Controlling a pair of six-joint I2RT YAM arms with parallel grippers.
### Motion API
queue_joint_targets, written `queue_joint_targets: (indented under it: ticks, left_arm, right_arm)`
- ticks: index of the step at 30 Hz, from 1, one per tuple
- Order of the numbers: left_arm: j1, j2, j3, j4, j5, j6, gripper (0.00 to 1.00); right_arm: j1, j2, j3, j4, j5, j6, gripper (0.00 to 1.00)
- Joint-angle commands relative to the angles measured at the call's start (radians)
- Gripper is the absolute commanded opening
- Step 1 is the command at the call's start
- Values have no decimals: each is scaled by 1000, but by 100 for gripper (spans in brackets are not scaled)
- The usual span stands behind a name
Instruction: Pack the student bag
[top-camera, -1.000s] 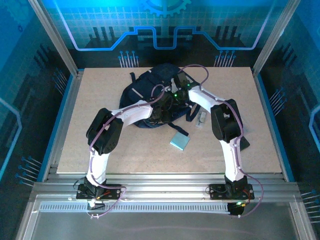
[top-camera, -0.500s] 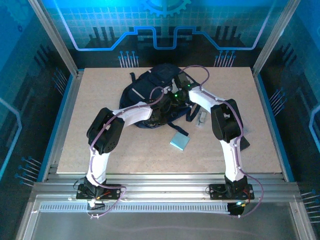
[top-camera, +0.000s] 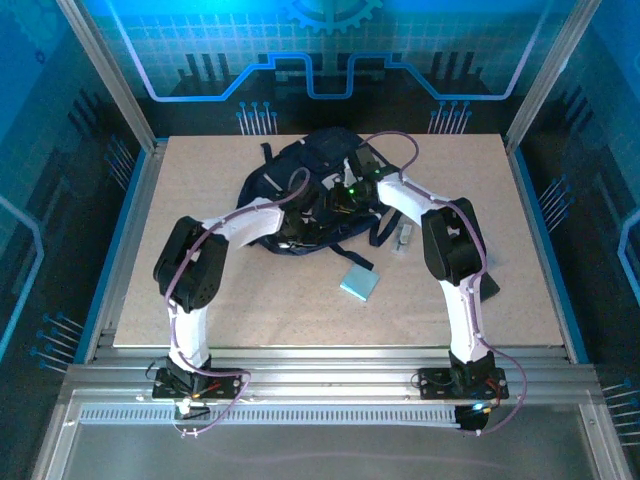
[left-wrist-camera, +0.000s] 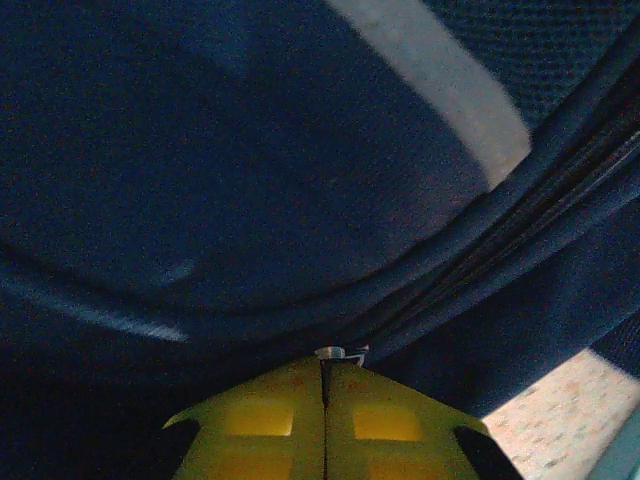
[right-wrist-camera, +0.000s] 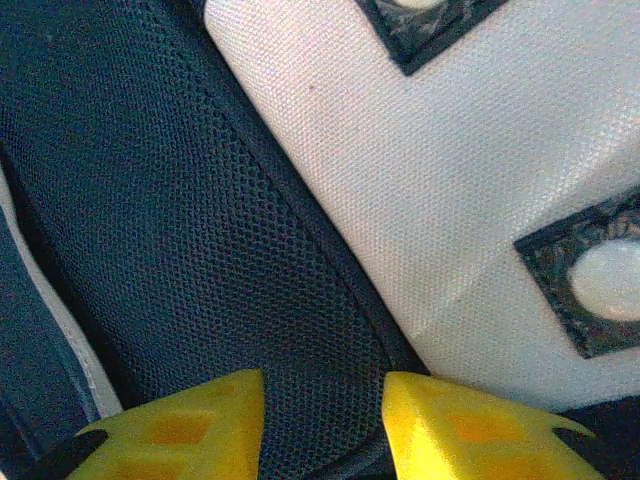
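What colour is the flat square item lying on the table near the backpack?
The square item is pale blue-green; the top view shows it best.

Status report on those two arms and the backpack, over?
Left fingers shut on zip pull. Right fingers apart against mesh of student bag. Teal book on table, right at end of bag strap.

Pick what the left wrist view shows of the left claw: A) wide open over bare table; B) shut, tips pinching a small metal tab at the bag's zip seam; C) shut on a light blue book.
B: on the left claw the yellow fingers meet with no gap, a metal tab pinched at their tips against the student bag.
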Motion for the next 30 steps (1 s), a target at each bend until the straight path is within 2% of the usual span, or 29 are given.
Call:
queue_joint_targets:
  ticks: [1,3,7,8,11,12,16,18,21,26,30]
  left_arm:
    - [34,-48,16,-242,-58,147,0]
    - [52,-50,29,-272,-46,161,0]
    - [71,-58,38,-272,66,140,0]
    - [71,-62,46,-279,43,141,0]
    - [83,-69,66,-305,-142,186,0]
    - [101,-64,82,-322,-146,192,0]
    - [122,-103,87,-287,46,172,0]
    - [121,-132,80,-257,172,143,0]
    - [121,-156,92,-236,301,110,0]
    - [82,-167,119,-190,410,52,0]
    - [26,-147,164,-165,406,35,0]
  right_arm:
    - [-27,35,-13,-51,125,16,39]
    - [-28,36,-8,-52,126,16,39]
    - [-24,31,5,-59,112,10,39]
    - [-20,22,3,-62,122,4,39]
    - [-15,7,3,-69,137,-9,39]
    - [-15,4,6,-71,136,-11,39]
    - [-13,-17,3,-86,113,-12,41]
    - [-9,-62,-32,-76,98,-2,44]
    - [-7,-138,-91,-69,45,15,49]
    - [-7,-271,-237,-20,-65,86,62]
    - [-17,-354,-391,94,-191,200,64]
